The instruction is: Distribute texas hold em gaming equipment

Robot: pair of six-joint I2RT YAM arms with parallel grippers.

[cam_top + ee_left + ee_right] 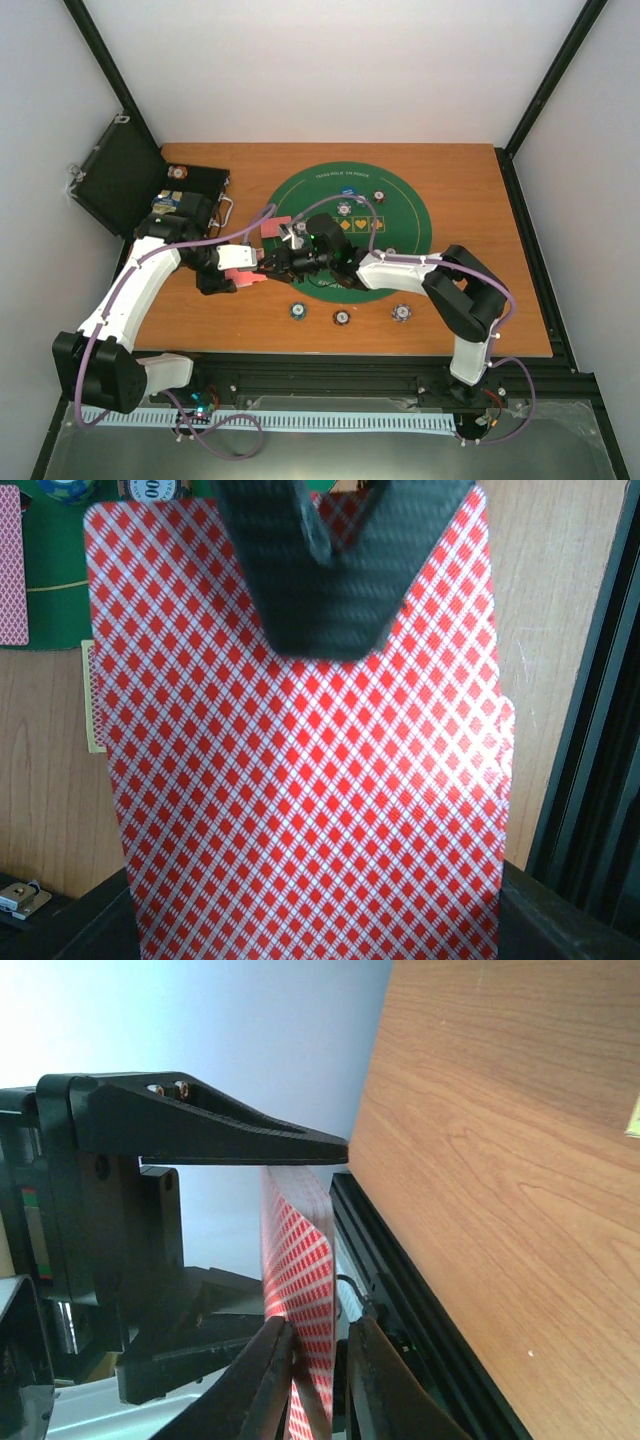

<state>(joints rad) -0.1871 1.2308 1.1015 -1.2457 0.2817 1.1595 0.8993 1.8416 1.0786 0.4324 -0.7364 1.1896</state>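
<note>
My left gripper (231,276) is shut on a deck of red-backed cards (246,282) and holds it roughly flat above the table, left of the green mat (400,245). The deck fills the left wrist view (300,780) between the left fingers. My right gripper (274,264) reaches left to the deck's far edge. In the right wrist view its fingers (268,1380) straddle the deck (300,1260), one pad touching and a thin gap at the other. A single card (275,228) lies at the mat's left edge. Three chips (341,318) lie on the wood below the mat.
More chips (344,208) and a blue button (349,190) sit on the mat. The open black case (120,180) stands at the back left with chips (177,172) inside. The black frame rail (420,1320) runs along the table's near edge.
</note>
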